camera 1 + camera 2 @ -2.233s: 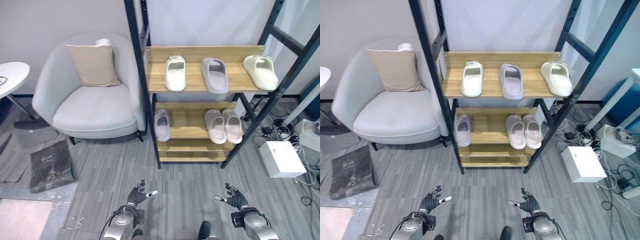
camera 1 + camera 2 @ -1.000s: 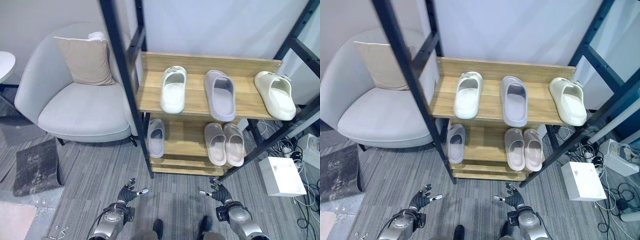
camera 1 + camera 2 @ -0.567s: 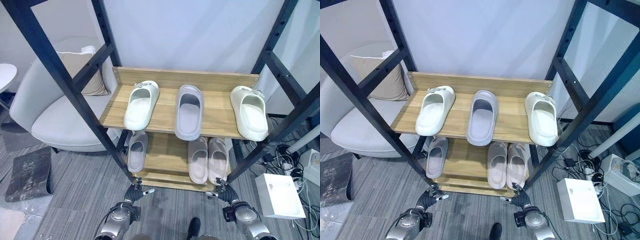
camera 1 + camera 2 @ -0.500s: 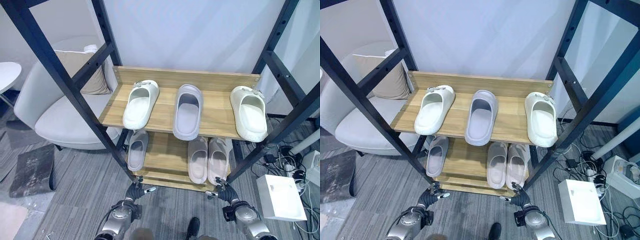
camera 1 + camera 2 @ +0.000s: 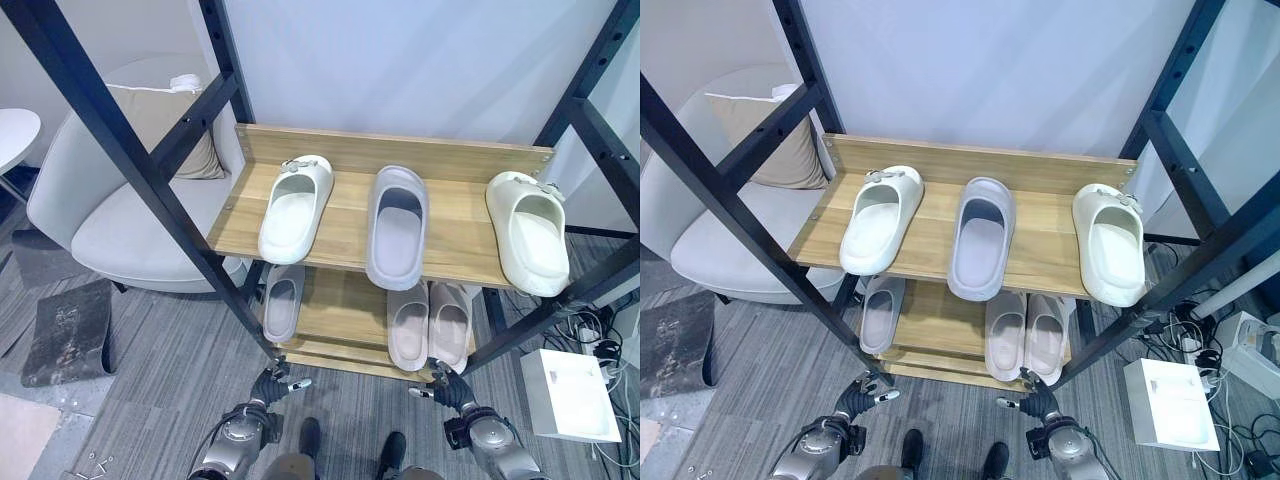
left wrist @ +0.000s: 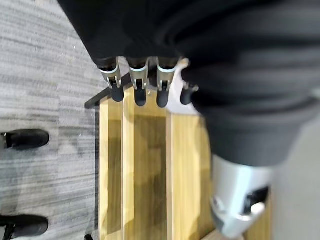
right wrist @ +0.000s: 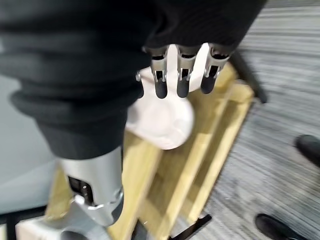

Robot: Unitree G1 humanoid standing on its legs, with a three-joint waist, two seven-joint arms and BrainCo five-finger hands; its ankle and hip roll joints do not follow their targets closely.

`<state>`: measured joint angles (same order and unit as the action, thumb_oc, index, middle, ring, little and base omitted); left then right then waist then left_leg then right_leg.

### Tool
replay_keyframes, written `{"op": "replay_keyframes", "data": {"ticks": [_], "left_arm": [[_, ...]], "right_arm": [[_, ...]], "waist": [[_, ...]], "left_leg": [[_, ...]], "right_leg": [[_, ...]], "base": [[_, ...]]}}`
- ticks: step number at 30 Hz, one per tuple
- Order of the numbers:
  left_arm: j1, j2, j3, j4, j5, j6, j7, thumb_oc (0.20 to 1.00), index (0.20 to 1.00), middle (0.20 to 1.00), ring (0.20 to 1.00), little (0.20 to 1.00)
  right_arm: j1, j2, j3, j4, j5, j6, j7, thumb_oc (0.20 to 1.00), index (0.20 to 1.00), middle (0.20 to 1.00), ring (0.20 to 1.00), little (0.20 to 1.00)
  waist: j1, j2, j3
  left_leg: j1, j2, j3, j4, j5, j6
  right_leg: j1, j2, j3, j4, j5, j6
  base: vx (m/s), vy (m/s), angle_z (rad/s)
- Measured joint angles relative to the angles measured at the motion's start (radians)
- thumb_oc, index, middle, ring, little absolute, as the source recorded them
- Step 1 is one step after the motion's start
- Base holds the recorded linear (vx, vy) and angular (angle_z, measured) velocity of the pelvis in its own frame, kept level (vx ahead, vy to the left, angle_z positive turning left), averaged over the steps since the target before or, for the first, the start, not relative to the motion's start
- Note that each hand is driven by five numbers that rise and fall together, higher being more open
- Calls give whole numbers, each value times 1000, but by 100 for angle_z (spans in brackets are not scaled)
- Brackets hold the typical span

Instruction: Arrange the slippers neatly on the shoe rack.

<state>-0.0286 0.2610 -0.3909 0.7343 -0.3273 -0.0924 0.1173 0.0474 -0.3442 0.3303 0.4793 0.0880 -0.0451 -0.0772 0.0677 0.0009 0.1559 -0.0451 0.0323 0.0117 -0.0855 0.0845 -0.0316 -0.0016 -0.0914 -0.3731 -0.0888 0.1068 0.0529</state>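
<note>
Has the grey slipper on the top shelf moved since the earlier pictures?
No. The grey slipper lies midway between the two cream slippers on the top shelf, heel over the front edge, as before. Only the camera came closer.

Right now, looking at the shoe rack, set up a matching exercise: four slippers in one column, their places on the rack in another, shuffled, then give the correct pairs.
Column one:
1. white slipper
2. grey slipper
3. cream slipper
4. pink pair

Column two:
A. upper shelf, right end
B. lower shelf, right side
C. upper shelf, left
D. upper shelf, middle

Pairs: 1-C, 2-D, 3-A, 4-B
</note>
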Motion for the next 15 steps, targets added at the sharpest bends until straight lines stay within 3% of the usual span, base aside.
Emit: {"op": "replay_keyframes", "data": {"ticks": [6,15], "left_arm": [[22,7,4,-59,29,-2,5,1000,1000,1000,1000,1000],[17,2,21,-40,38,-3,7,1000,1000,1000,1000,1000]], "right_arm": [[72,-103,-38,-369,-151,-21,27,1000,1000,1000,1000,1000],[122,-128,-48,-534,-161,-37,117,1000,1000,1000,1000,1000]], "waist": [[-10,-12,0],[-33,-35,3]], "left_leg": [[32,-1,2,6,12,9],[48,3,25,6,-4,-2]], "right_leg": [[34,1,3,0,-3,5],[35,3,30,0,-15,19]], "base": [[0,0,0],[-4,20,-10]]}}
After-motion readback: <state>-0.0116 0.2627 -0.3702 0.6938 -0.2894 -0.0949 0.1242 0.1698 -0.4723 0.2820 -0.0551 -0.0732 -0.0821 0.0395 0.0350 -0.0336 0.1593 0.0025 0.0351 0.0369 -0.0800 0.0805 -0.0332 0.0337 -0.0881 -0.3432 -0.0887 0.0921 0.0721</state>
